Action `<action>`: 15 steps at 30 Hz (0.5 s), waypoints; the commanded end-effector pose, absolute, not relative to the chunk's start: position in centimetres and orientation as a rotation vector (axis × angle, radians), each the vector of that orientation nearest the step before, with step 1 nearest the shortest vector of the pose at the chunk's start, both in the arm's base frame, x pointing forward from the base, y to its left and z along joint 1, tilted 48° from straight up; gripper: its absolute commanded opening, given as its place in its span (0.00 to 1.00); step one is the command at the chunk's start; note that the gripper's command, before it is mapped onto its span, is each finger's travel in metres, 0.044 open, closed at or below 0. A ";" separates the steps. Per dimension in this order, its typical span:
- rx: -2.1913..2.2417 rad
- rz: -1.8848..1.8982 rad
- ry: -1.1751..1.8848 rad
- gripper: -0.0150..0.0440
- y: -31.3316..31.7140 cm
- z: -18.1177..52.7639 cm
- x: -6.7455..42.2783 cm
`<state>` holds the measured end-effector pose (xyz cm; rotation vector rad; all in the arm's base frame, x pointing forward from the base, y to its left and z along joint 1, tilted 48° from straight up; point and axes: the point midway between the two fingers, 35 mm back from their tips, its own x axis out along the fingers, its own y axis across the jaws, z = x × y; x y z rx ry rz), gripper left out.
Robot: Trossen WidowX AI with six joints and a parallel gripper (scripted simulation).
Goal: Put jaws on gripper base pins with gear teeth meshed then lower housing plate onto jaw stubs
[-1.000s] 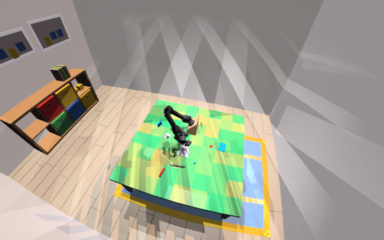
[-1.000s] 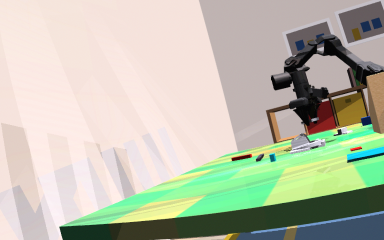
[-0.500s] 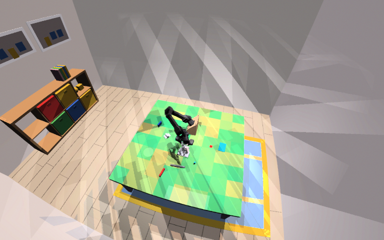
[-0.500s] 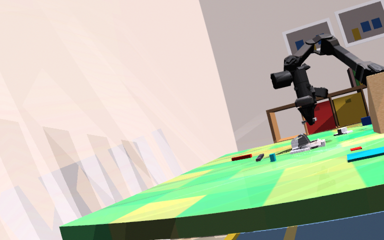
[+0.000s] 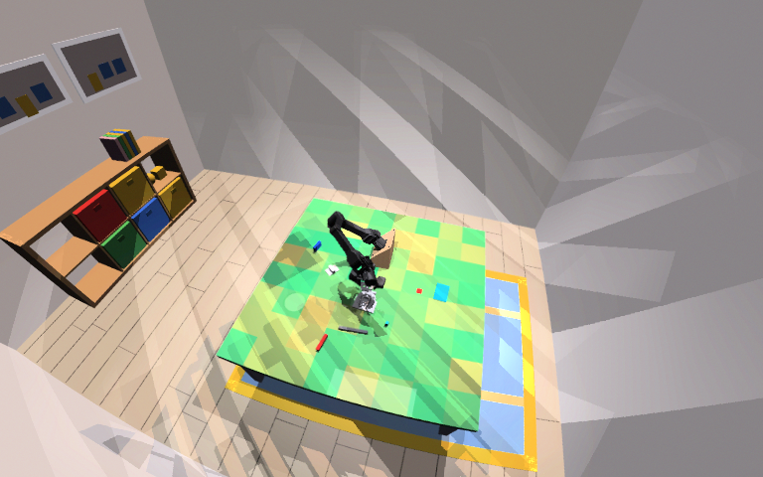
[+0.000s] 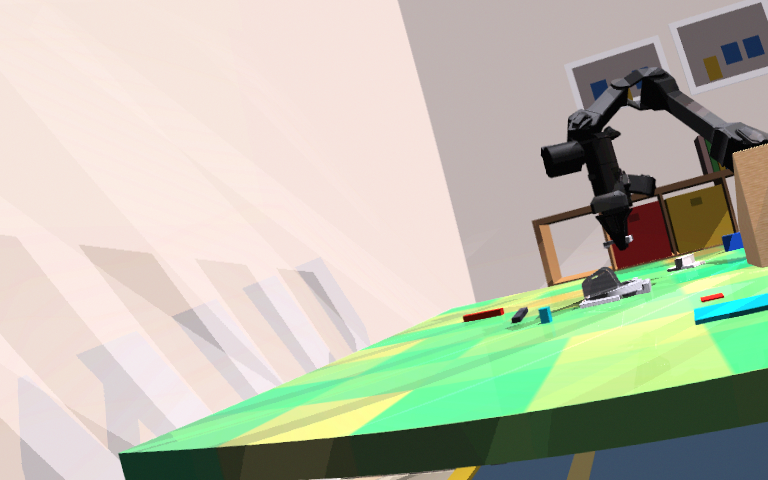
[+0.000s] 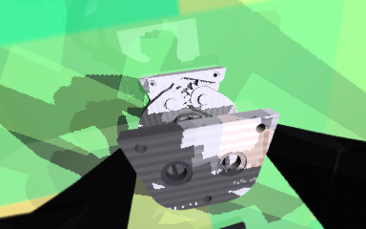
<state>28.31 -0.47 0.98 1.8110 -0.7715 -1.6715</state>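
My gripper (image 6: 621, 244) (image 7: 195, 137) is shut on the grey housing plate (image 7: 205, 186), gripping it by its two ends. The plate has two large holes and some small ones, and is held above the table, over the gripper base. The white gripper base (image 5: 365, 302) (image 6: 600, 303) (image 7: 183, 76) lies on the table. Two round, toothed jaw ends (image 7: 172, 103) (image 7: 202, 98) show side by side on it in the wrist view. A dark jaw part (image 6: 601, 283) rises from the base in the exterior view. The held plate hides the rest of the jaws, and the exact meshing cannot be told.
A dark bar (image 5: 353, 330) (image 6: 519, 315), a red bar (image 5: 321, 342) (image 6: 483, 315) and a small cyan block (image 5: 386, 323) (image 6: 545, 314) lie near the base. A white part (image 5: 332, 269) (image 6: 684, 261), a blue block (image 5: 317, 245), a red tile (image 5: 418, 290) and a cyan plate (image 5: 441, 292) lie farther off.
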 end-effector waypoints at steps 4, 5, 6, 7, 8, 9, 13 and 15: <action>1.812 -1.666 -0.768 0.85 -0.4 1.0 28.4; 1.812 -1.666 -0.768 0.85 -0.4 1.0 28.4; 1.812 -1.666 -0.768 0.85 -0.4 1.0 28.4; 1.812 -1.666 -0.768 0.85 -0.4 1.0 28.4; 1.812 -1.666 -0.768 0.85 -0.4 1.0 28.4; 1.812 -1.666 -0.768 0.85 -0.4 1.0 28.4; 1.812 -1.666 -0.768 0.85 -0.4 1.0 28.4; 1.812 -1.667 -0.768 0.85 -0.4 0.9 28.1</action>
